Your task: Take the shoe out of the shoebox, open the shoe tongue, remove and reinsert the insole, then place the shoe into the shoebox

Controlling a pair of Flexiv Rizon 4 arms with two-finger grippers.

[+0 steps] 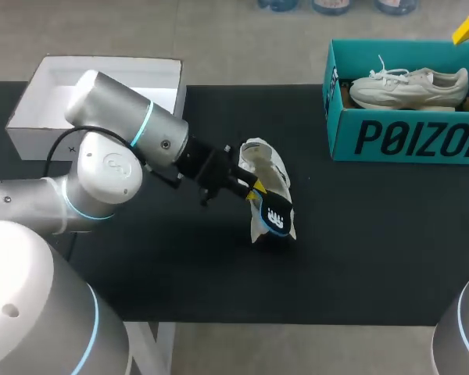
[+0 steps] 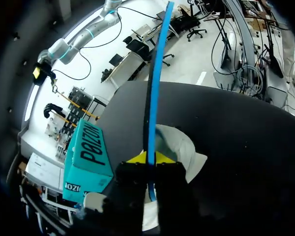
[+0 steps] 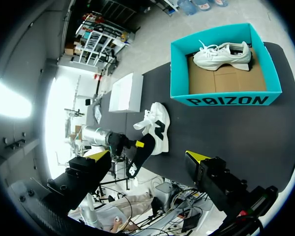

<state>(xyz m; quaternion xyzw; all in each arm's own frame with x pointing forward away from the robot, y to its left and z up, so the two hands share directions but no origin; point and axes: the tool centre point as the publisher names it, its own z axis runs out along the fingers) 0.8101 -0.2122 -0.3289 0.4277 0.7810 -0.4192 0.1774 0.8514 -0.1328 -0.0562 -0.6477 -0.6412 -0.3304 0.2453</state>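
- left gripper (image 1: 254, 191) pinches the insole (image 1: 275, 215) between its tips, mid-table
- insole sticks out ahead of the fingers, just beside the shoe (image 1: 264, 168) lying on the mat
- right gripper (image 3: 148, 155) spread, holding nothing
- second shoe (image 1: 410, 86) sits in the shoebox (image 1: 406, 141)

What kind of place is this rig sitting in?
Probably a robot lab test bench rather than a shop: a black table carries a teal shoebox, and the left gripper pinches an insole beside a white shoe.
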